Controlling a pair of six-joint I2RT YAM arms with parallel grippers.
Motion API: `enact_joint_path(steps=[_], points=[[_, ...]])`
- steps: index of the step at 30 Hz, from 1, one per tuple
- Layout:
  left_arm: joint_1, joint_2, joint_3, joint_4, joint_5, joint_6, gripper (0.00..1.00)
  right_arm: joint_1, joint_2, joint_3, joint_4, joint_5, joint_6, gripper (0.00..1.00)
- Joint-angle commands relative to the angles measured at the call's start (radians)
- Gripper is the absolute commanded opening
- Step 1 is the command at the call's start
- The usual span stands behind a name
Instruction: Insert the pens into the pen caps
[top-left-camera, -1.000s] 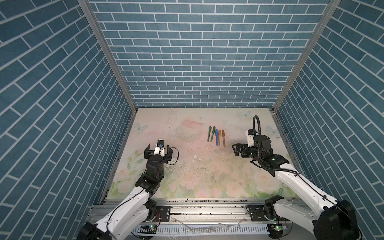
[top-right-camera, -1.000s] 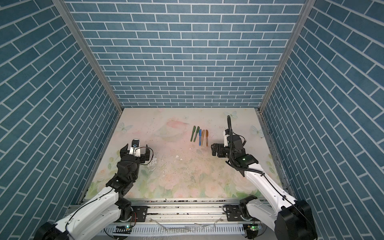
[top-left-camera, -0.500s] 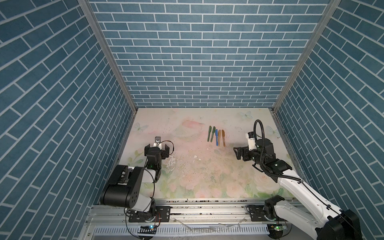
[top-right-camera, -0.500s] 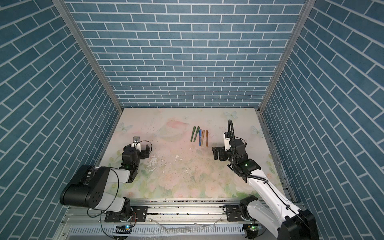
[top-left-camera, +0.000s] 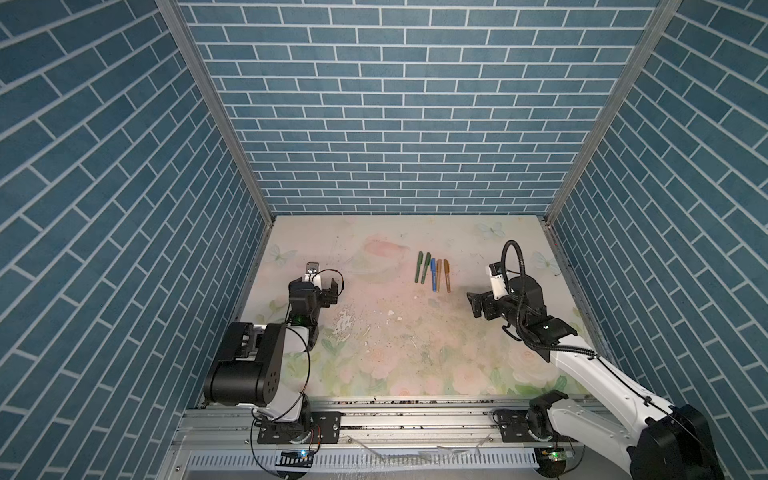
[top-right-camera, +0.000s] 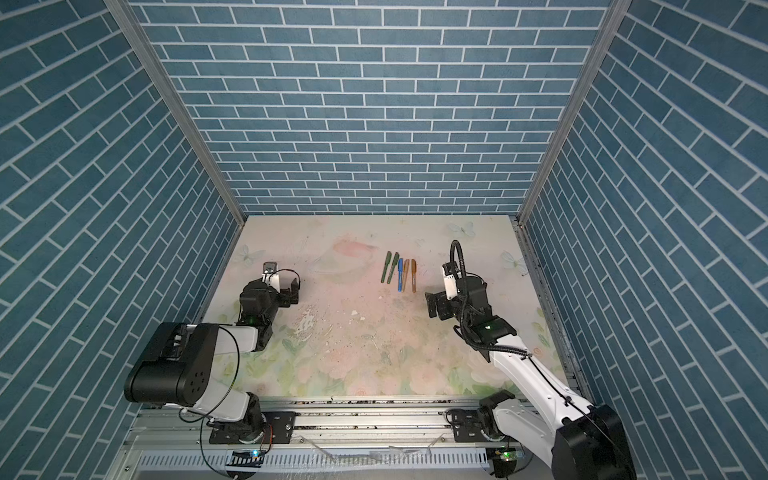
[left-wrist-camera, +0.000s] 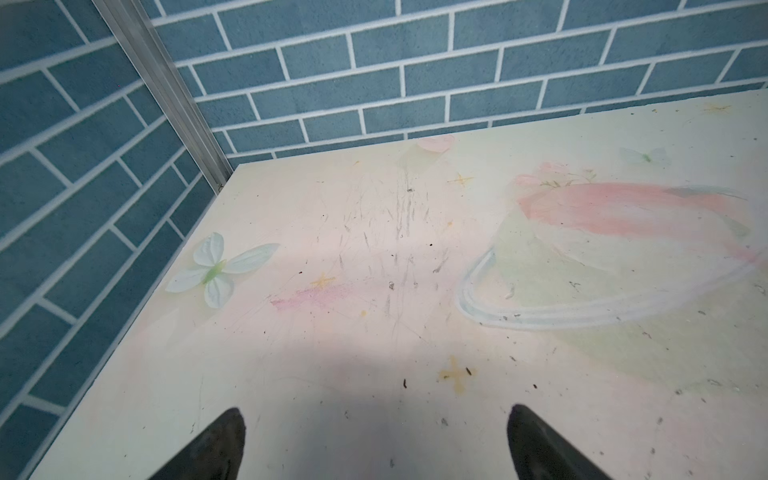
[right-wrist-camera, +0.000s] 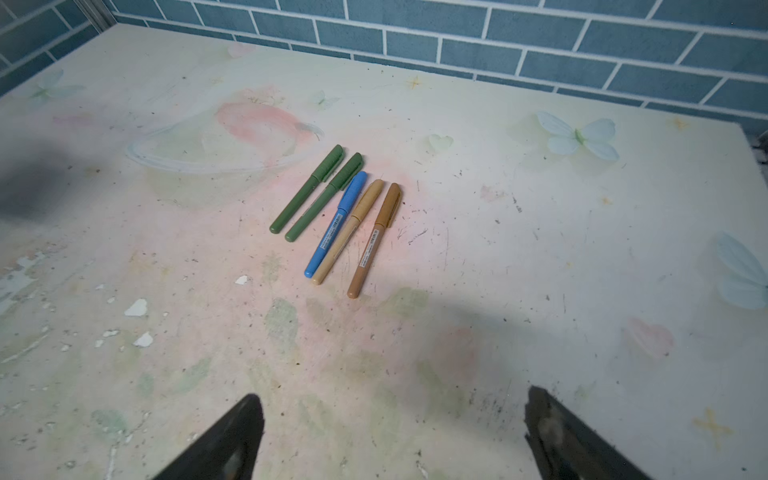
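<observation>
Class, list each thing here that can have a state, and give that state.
Outer green pen: capped, lying flat.
Inner green pen: capped, lying flat.
Blue pen: capped, lying flat.
Tan pen: capped, lying flat.
Brown pen: capped, lying flat.
Left gripper: open, empty.
Right gripper: open, empty.

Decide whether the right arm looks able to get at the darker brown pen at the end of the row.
Probably yes. The right gripper hangs open nearby, the darker brown pen is the nearest of the five to it, and only bare table shows between them.
</observation>
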Motion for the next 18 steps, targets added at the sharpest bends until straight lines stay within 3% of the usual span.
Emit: enact_joint_path(steps=[1, 6, 11, 14, 18], points=[[0.005, 0.003, 0.006, -0.014, 0.013, -0.009, 0.99, -0.002, 0.000, -0.111, 0.245, 0.173, -0.192, 0.99], [0.005, 0.003, 0.006, -0.015, 0.012, -0.009, 1.00, -0.027, 0.184, -0.303, 0.801, 0.409, -0.290, 0.99], [0.005, 0.003, 0.006, -0.015, 0.011, -0.009, 1.00, -0.043, 0.519, -0.390, 1.355, 0.444, -0.366, 0.99], [0.005, 0.003, 0.005, -0.015, 0.012, -0.009, 1.00, -0.064, 0.603, -0.354, 1.382, 0.445, -0.389, 0.99], [0.005, 0.003, 0.005, -0.014, 0.012, -0.009, 1.00, -0.102, 0.580, -0.364, 1.375, 0.439, -0.324, 0.99]])
